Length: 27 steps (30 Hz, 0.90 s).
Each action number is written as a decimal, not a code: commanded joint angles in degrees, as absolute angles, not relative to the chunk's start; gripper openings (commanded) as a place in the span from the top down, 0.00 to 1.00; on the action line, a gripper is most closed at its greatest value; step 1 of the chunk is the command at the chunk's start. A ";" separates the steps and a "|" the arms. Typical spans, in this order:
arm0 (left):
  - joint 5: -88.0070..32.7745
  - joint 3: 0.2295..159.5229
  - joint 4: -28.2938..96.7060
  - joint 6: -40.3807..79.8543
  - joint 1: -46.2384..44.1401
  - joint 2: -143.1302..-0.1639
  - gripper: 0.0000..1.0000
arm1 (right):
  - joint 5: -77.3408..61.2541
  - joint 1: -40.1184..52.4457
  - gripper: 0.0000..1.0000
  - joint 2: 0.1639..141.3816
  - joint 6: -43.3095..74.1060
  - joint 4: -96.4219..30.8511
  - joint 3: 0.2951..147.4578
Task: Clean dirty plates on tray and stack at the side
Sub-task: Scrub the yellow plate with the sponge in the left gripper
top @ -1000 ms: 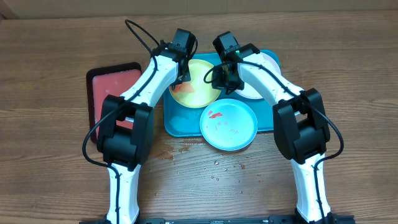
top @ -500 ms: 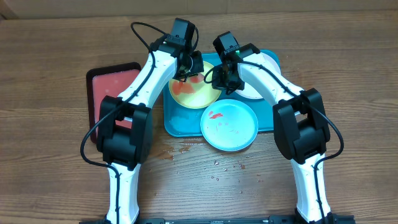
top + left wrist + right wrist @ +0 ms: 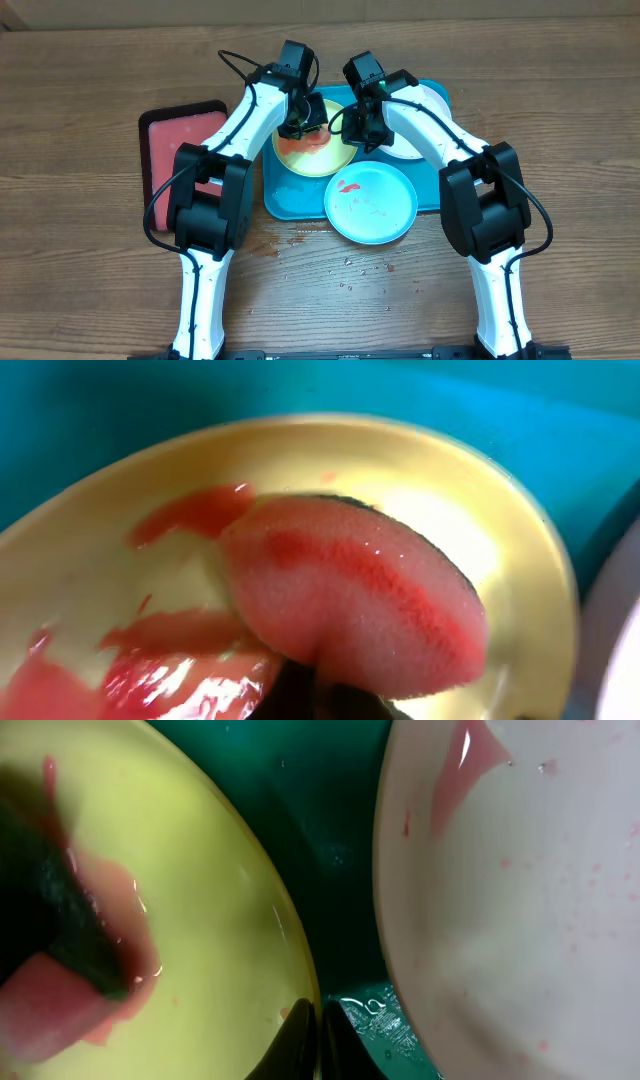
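While the scrub looked mid-way, left gripper (image 3: 318, 695): jaws clamped on the sponge (image 3: 350, 605), only their dark tips showing beneath it.
Sponge: pink, stained red, dark scouring back; pressed onto the yellow plate (image 3: 450, 510) among the wet red smears (image 3: 190, 510).
Right gripper (image 3: 318, 1040): jaws closed together at the yellow plate's rim, apparently pinching it to steady it.
Yellow plate: on the tray (image 3: 340, 840), far-left part, just beside the white plate (image 3: 520, 920).
White plate: on the tray's far-right part, pink streaks uncleaned.
Blue plate (image 3: 370, 203): perched over the tray's near rim, partly overhanging the table (image 3: 100, 80), red marks on it.
Red tray (image 3: 172, 150): left of the tray, apart from it.
Risk, grip: sideways sponge pressure could have pulled the thin rim out of the pinch and skidded the plate into the white one.
Risk, arms: both wrists sat close over one plate; a wide stroke might have knocked them together.
Risk, blue plate: any shove to the tray could have tipped it off the rim.
Risk, mess: a loaded sponge would likely have spread sauce rather than lifted it.
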<state>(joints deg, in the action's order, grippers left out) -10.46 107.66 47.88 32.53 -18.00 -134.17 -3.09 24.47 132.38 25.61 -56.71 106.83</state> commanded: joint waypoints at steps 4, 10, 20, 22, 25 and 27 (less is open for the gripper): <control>4.73 108.12 59.53 33.89 -13.82 -137.47 0.96 | -1.76 24.32 0.96 132.79 25.02 -58.19 106.19; 8.99 112.16 64.16 31.86 -10.90 -137.45 0.96 | -1.74 24.32 0.96 132.79 25.02 -58.13 106.19; -14.90 125.67 63.26 24.64 -11.00 -137.45 0.96 | -1.76 24.32 0.96 132.79 25.02 -57.47 106.19; -22.11 125.60 61.28 24.64 -11.09 -137.53 0.96 | -1.78 24.32 0.96 132.79 25.02 -57.25 106.19; -23.51 124.42 59.96 25.34 -11.99 -137.60 0.96 | -1.78 24.32 0.96 132.79 25.02 -57.10 106.19; -23.35 123.00 58.89 25.30 -12.88 -137.62 0.96 | -1.78 24.32 0.96 132.79 25.02 -57.10 106.19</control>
